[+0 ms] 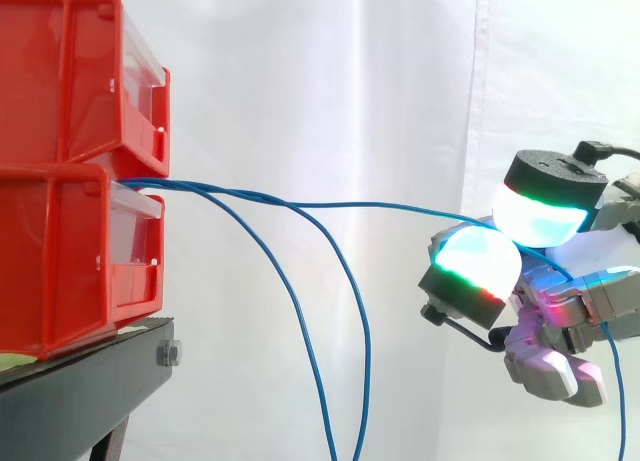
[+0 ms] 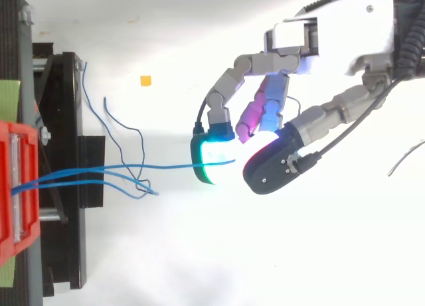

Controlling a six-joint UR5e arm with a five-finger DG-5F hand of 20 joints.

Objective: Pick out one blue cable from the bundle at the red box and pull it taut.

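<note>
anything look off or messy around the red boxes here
Nothing looks damaged. The hand pinches one blue cable, while the loose cables droop from between the red bins. A small orange scrap lies alone on the white surface.

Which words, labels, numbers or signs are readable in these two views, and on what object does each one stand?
None can be read.
The red bins, their clear front panels, the black stand and the hand carry no legible print.
The blue cable pinched in the hand is plain.
</note>
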